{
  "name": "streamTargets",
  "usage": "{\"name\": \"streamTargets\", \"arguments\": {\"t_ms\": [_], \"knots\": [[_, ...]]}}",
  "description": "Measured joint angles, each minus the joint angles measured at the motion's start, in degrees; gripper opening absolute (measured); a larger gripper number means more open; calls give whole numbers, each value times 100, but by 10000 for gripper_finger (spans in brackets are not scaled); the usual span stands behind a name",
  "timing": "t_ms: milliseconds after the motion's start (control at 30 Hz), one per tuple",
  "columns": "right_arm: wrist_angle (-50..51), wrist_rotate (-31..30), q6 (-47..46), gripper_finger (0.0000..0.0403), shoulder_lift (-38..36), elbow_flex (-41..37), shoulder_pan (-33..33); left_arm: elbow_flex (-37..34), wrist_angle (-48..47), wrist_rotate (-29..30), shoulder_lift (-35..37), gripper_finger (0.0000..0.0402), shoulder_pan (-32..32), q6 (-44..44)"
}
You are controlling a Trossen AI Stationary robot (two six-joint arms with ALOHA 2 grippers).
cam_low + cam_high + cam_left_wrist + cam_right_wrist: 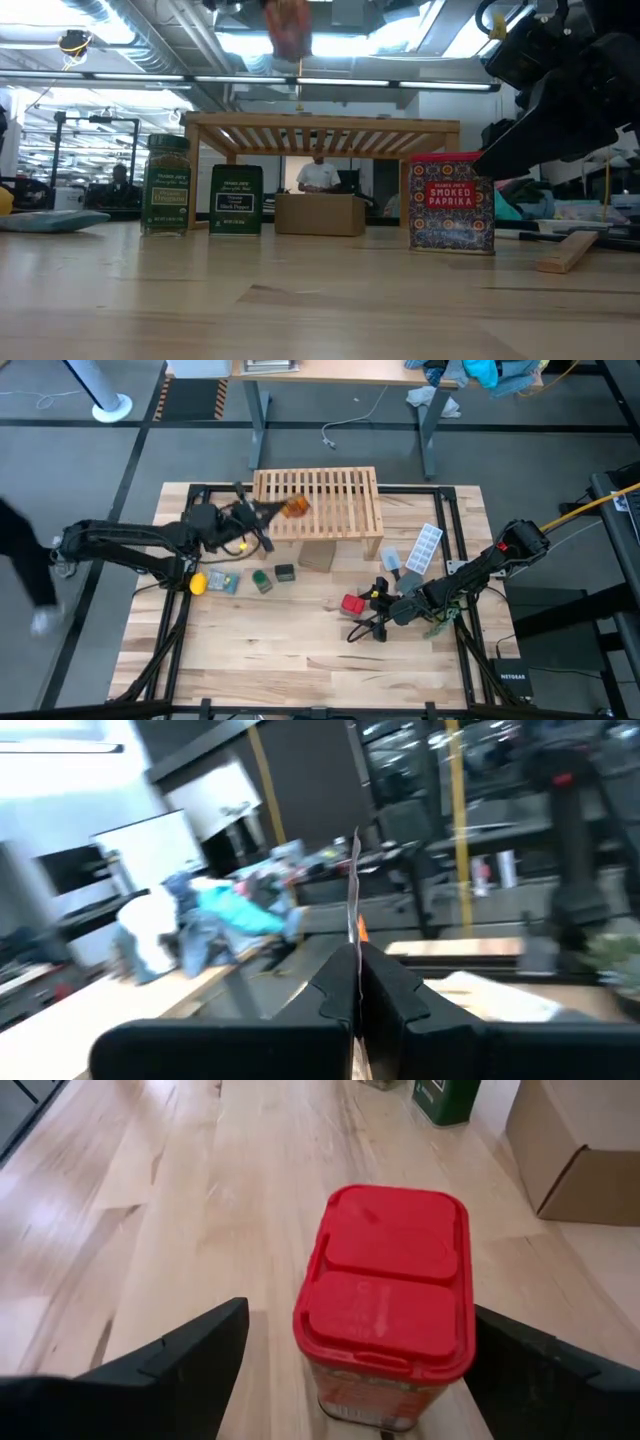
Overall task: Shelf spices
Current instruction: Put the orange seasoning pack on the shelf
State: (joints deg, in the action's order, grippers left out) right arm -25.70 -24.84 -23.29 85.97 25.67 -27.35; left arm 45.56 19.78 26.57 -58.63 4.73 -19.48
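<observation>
Above the shelf [318, 502], the left tool [268, 510] pinches the orange packet [295, 506] by its thin edge, lifted clear of the slats, probably to lay it on top. Near the worktop's [280, 660] right, the right tool [368, 605] stands wide around the red jar [352, 603], ready to close. Green jar [262, 581] and dark jar [285, 572] wait upright before the shelf.

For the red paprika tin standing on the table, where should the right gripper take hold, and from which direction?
Grip the red paprika tin across its two flat side walls, just under the lid, coming in slanting down from the side the right gripper is on. The tin stands upright and boxy, and the open fingers already straddle it, so closing there should seat squarely.
</observation>
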Motion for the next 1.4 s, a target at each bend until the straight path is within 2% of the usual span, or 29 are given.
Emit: {"name": "streamTargets", "arguments": {"t_ms": [167,367,533,667,867,1167,1400], "knots": [[-1,-2,127,342,0,0,0,0,-427,-134,57,0,728,177],[0,-4,127,342,0,0,0,0,-1221,-624,53,0,1575,691],[3,-2,131,342,0,0,0,0,-1396,-1017,53,0,2024,946],[3,-2,131,342,0,0,0,0,-1672,-1349,53,0,2243,1037],[7,-2,134,342,0,0,0,0,-2207,-1377,51,0,2447,1051],[5,0,271,342,0,0,0,0,-2203,-1457,13,0,2803,1051],[5,0,271,342,0,0,0,26,-2126,-1766,-427,0,2931,1044]]}}
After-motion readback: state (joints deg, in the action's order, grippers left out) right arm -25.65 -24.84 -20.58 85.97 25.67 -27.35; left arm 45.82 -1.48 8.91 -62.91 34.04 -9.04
